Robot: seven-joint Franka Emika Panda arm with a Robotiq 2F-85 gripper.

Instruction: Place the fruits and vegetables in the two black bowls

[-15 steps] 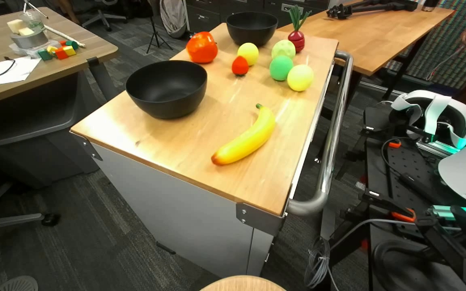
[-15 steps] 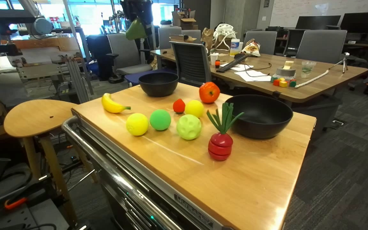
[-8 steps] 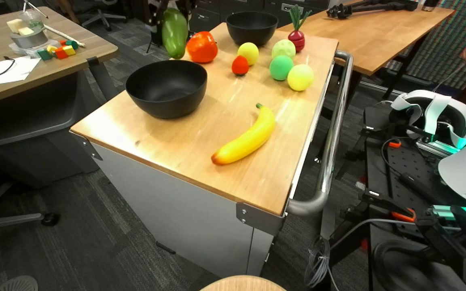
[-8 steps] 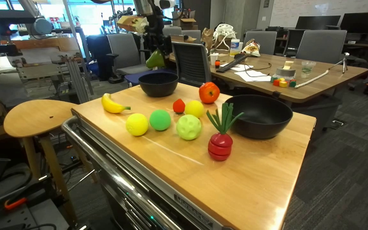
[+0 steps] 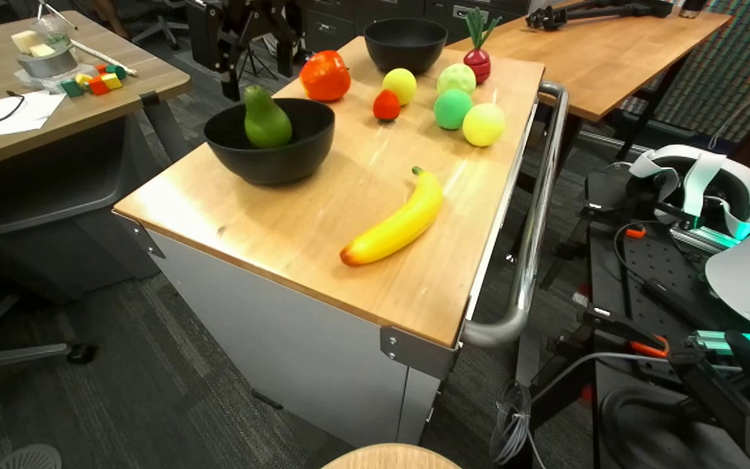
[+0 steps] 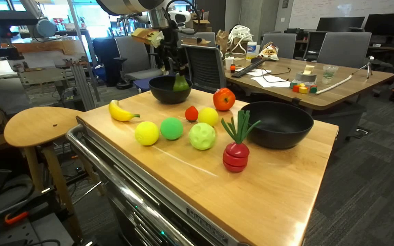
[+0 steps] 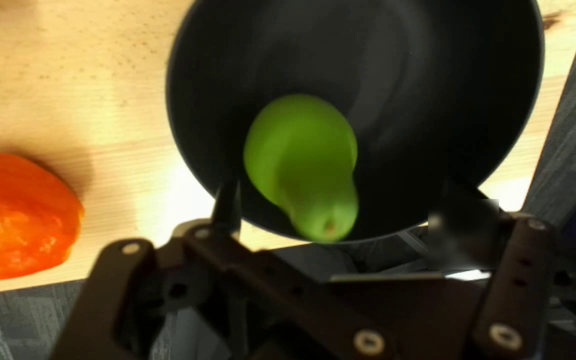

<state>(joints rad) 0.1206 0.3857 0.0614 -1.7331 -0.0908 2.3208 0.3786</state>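
Green pear (image 5: 267, 122) in one black bowl (image 5: 287, 168), neck tilted toward the rim; cannot tell if settled. Fingers (image 5: 230, 85) wide, one to each side, holding nothing. Judgement: release looks done. Retreat straight up, slowly, fingers apart, so neither clips the neck or drags the rim.

2 blk bowls (image 6: 280, 135), 9 fruit/veg pcs (image 5: 398, 227).

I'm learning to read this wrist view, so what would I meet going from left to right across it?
Red-orange fruit → one finger → green fruit → other finger. The bowl overlaps the last three in the picture, so I leave it out of the order.
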